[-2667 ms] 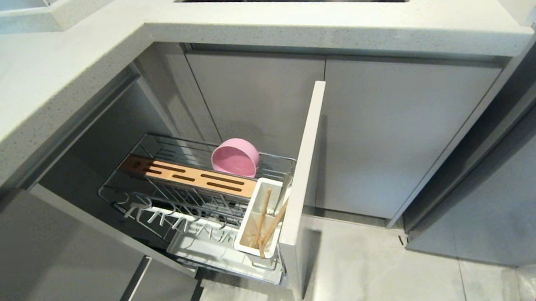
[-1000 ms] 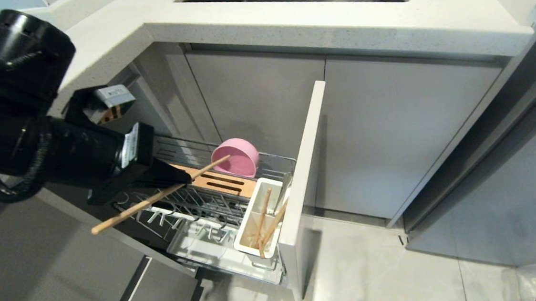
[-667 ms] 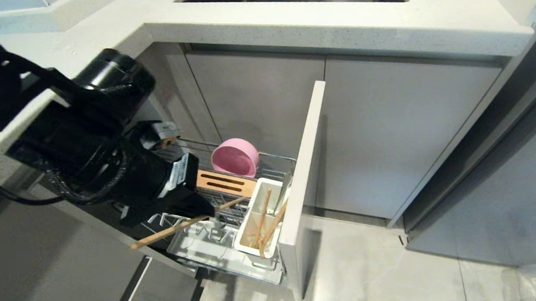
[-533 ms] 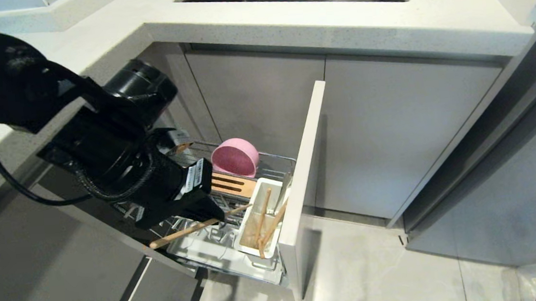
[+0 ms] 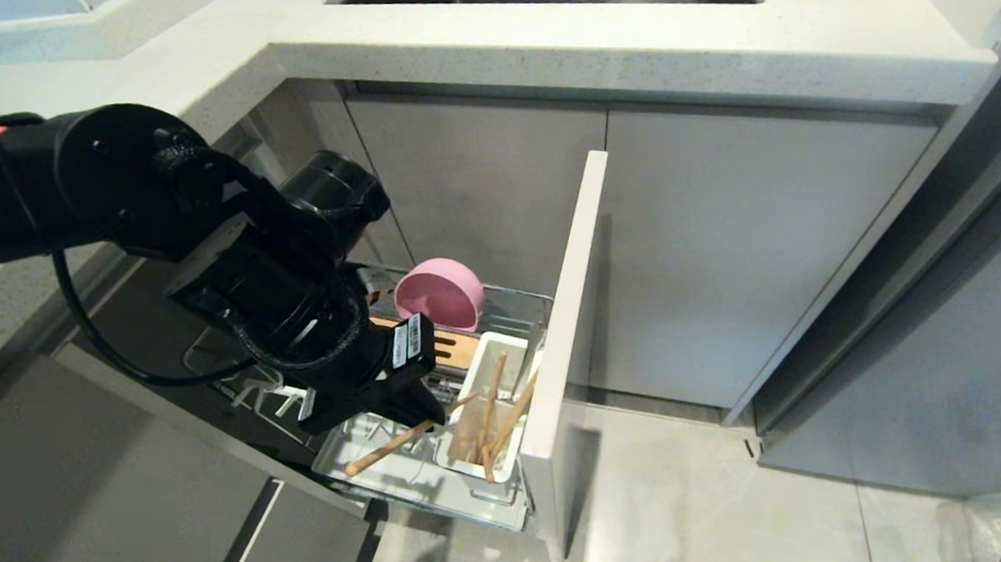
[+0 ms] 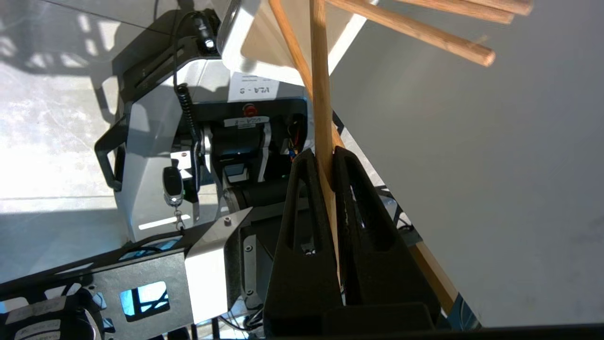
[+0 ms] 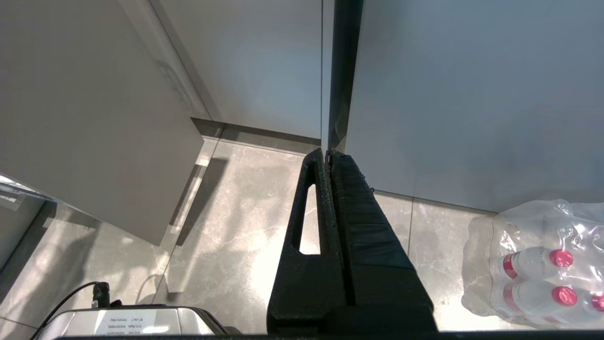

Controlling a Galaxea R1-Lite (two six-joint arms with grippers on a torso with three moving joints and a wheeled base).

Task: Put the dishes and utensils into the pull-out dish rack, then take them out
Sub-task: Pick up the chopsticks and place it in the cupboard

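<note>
Your left gripper is clamped on one chopstick, its upper end at the caddy rim in the rack. The bowl sits behind the caddy. Your right gripper's jaws are together, over the floor.

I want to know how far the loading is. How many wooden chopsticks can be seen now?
At least 4. At least three chopsticks stand leaning in the white caddy at the rack's front. Another chopstick is clamped in the left tool, its far end at the caddy. Others may be hidden.
</note>
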